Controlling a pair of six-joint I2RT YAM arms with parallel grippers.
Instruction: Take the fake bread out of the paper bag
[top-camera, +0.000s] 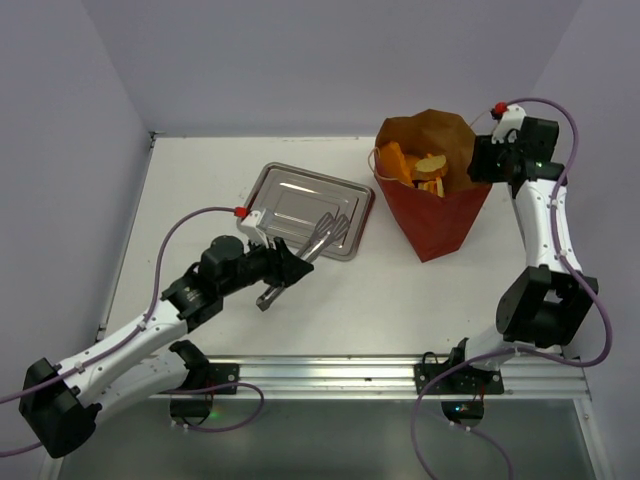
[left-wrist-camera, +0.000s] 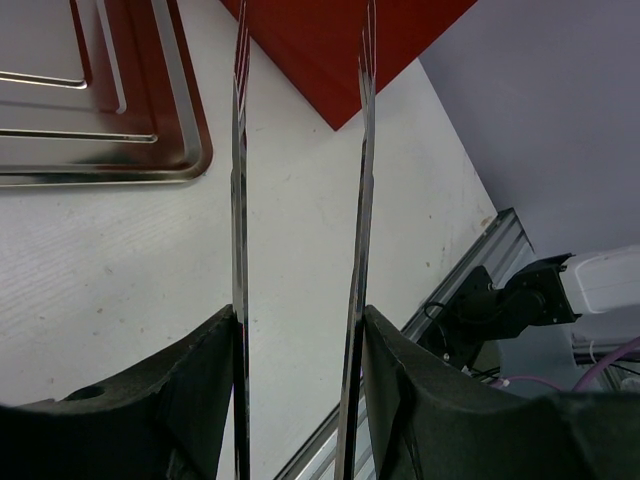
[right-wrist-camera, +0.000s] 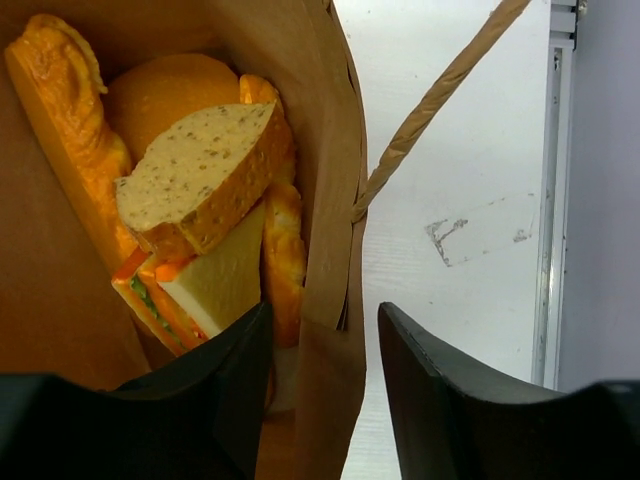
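The paper bag (top-camera: 436, 215), red outside and brown inside, stands upright at the right of the table with the fake bread (top-camera: 418, 166) showing in its mouth. The right wrist view shows a seeded slice (right-wrist-camera: 200, 175), a long roll (right-wrist-camera: 65, 140), a round loaf (right-wrist-camera: 165, 95) and a pale slice (right-wrist-camera: 215, 285) inside the bag (right-wrist-camera: 325, 150). My right gripper (right-wrist-camera: 325, 320) straddles the bag's right wall, one finger inside and one outside, with a gap left on the outer side. My left gripper (left-wrist-camera: 300, 320) is half open, holding metal tongs (left-wrist-camera: 240, 200), whose tips (top-camera: 325, 235) lie over the tray's edge.
A metal tray (top-camera: 300, 190) sits left of the bag, its corner near the tongs (left-wrist-camera: 185, 160). The bag's string handle (right-wrist-camera: 440, 95) hangs outside the wall. An aluminium rail (top-camera: 400, 370) runs along the near table edge. Walls close the left, back and right.
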